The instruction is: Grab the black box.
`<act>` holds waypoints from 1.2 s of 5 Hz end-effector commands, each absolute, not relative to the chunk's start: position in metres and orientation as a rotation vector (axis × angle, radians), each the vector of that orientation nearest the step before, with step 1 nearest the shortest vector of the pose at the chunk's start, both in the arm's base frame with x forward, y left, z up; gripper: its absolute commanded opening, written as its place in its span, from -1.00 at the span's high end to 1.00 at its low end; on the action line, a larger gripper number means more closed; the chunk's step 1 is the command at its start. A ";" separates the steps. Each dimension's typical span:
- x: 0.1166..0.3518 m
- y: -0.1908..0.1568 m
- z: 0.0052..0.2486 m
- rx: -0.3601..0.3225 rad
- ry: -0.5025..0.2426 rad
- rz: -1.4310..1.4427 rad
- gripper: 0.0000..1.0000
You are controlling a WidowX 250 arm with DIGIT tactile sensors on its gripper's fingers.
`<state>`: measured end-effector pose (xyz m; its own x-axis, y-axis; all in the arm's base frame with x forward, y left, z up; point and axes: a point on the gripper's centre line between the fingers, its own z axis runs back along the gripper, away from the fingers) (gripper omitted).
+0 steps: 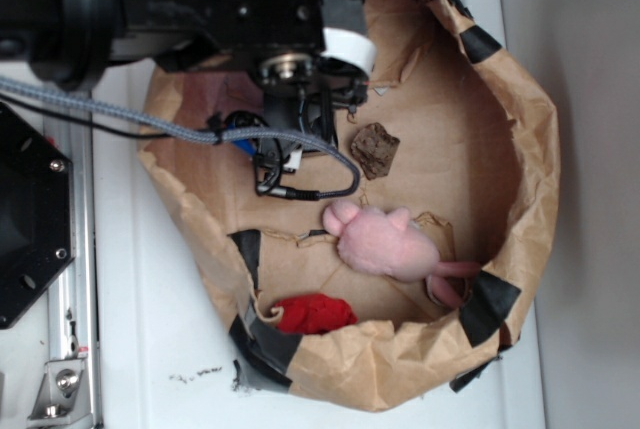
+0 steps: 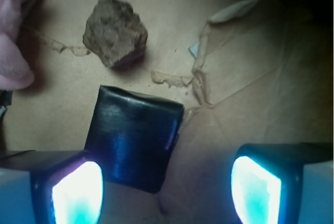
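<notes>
In the wrist view the black box (image 2: 133, 135) is a small glossy black square lying flat on the brown paper floor. My gripper (image 2: 167, 192) is open just above it. The box's near corner reaches in between the two glowing pads (image 2: 78, 195), close to the left one and well apart from the right one. Nothing is held. In the exterior view the arm and gripper (image 1: 287, 154) hang over the left part of the paper tray, and they hide the black box there.
A brown rough lump (image 2: 115, 30) lies just beyond the box, also visible as the brown lump (image 1: 374, 149). A pink plush toy (image 1: 385, 242) and a red object (image 1: 313, 313) lie further along. The crumpled paper wall (image 1: 525, 149) with black tape patches (image 1: 487, 307) rings the floor.
</notes>
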<state>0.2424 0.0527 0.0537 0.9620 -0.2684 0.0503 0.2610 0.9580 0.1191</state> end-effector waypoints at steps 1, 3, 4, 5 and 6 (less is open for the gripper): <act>0.236 0.030 0.035 0.092 -0.091 -0.336 -1.00; 0.233 0.016 0.030 0.035 -0.068 -0.364 -1.00; 0.232 0.014 0.031 0.030 -0.069 -0.370 -1.00; 0.234 0.016 0.035 0.007 -0.057 -0.359 -1.00; 0.237 0.017 0.038 -0.009 -0.048 -0.333 1.00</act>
<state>0.2295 0.0166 0.0293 0.9432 -0.3320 0.0131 0.3323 0.9430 -0.0207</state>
